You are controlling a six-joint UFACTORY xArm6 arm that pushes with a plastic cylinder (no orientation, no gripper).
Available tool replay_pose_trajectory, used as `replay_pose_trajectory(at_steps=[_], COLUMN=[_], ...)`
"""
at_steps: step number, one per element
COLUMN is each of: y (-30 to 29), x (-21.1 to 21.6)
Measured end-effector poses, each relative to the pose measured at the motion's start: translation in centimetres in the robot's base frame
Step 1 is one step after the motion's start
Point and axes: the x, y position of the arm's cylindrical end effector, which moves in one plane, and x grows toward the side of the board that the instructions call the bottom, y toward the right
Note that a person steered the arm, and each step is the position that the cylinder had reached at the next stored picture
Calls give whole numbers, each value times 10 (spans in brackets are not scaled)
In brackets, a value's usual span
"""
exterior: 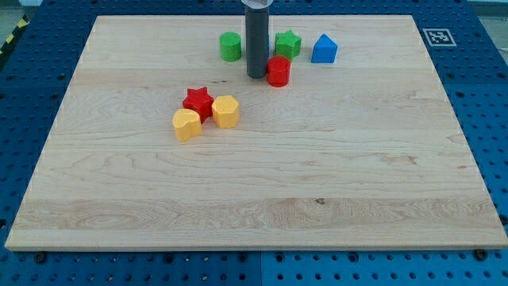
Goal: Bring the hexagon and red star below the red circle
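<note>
rod (256, 32) cut off at view's top, hiding green star's (289, 43) left edge

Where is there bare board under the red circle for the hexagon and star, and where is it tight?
Free: the whole stretch below the red circle, right of the yellow hexagon, down to the board's bottom edge. Crowded: the top row, where my tip sits just left of the circle. The red star is wedged between the two yellow blocks.
</note>
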Motion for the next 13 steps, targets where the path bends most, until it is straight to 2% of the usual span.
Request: replay_pose_trajectory(at_steps=[1,3,4,5,9,13], y=[0,-133,-155,-152,-48,1], x=[2,5,46,83,72,72])
